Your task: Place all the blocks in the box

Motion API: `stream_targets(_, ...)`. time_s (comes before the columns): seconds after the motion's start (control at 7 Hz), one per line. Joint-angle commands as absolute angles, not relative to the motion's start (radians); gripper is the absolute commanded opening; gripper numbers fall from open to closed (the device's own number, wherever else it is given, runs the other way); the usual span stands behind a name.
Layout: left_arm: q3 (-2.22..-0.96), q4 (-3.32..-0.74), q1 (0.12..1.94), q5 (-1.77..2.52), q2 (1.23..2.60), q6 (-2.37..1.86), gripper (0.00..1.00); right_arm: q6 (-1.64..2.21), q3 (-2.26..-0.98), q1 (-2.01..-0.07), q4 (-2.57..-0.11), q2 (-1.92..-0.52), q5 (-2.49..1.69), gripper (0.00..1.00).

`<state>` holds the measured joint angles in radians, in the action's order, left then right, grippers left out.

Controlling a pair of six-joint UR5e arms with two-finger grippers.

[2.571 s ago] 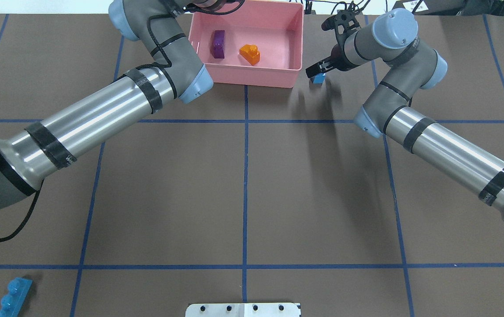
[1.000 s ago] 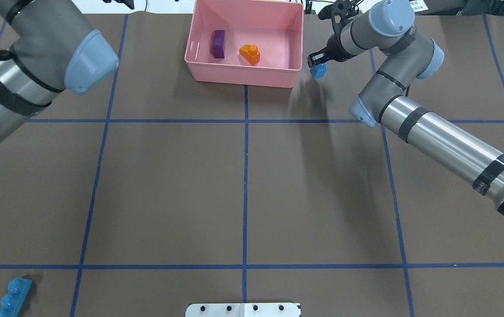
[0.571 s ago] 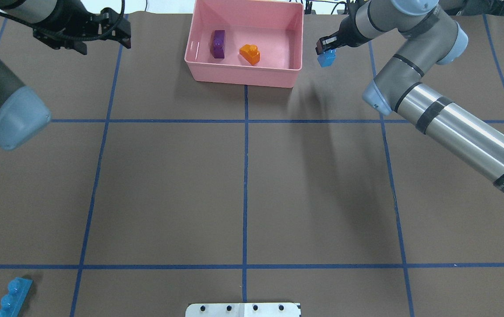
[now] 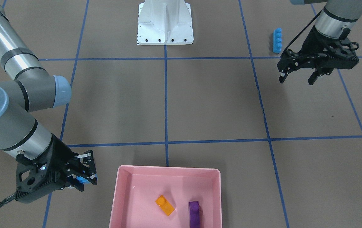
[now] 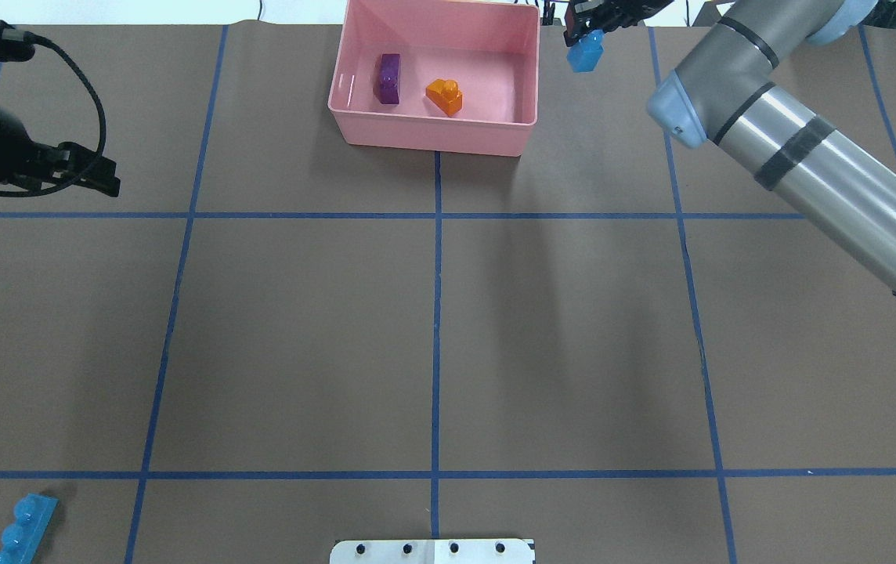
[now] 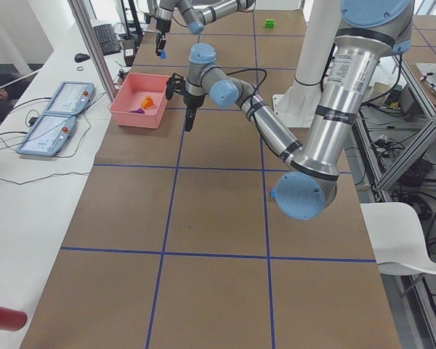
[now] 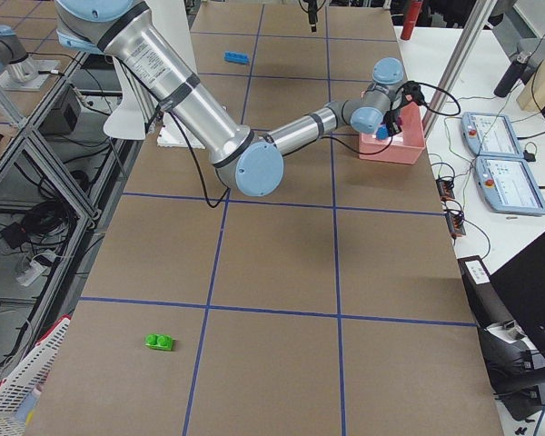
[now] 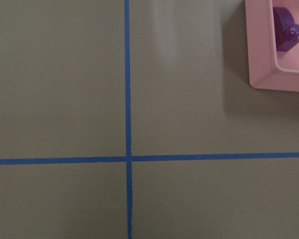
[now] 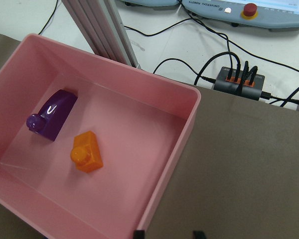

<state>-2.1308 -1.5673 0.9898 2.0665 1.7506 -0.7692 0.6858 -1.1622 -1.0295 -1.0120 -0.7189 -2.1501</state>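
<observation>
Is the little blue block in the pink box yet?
Out. The right gripper holds the little blue block beside the pink box, outside its wall.

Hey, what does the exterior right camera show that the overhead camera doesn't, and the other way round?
Only exterior right: a green block lying on the table, far from the pink box. Only overhead: the purple block and orange block inside the box. Both: the box, the long light-blue bar, and the small light-blue block held by the right gripper.
</observation>
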Motion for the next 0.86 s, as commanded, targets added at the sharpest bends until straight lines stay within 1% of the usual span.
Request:
stream_targets(0.0, -2.167, -1.565, 0.962, 2.071, 1.636, -0.654, 1.00, 0.710, -1.026, -0.974, -1.066, -0.558, -2.050, 0.00)
stream_targets(0.14, -2.169, -1.571, 0.910, 2.069, 1.568, -0.647, 1.00, 0.713, -0.967, -0.948, -1.063, -0.508, -2.007, 0.00)
stream_targets(0.29, -2.175, -1.574, 0.861, 2.069, 1.498, -0.647, 1.00, 0.713, -0.950, -0.916, -1.055, -0.500, -1.958, 0.00)
stream_targets(0.43, -2.175, -1.577, 0.810, 2.069, 1.417, -0.640, 1.00, 0.716, -0.901, -0.882, -0.992, -0.496, -1.897, 0.00)
stream_targets(0.57, -2.203, -1.613, 0.799, 2.071, 1.334, -0.576, 1.00, 0.771, -0.818, -0.858, -0.903, -0.473, -1.858, 0.00)
stream_targets(0.71, -2.221, -1.712, 0.790, 2.072, 1.215, -0.548, 1.00, 0.782, -0.795, -0.835, -0.869, -0.471, -1.821, 0.00)
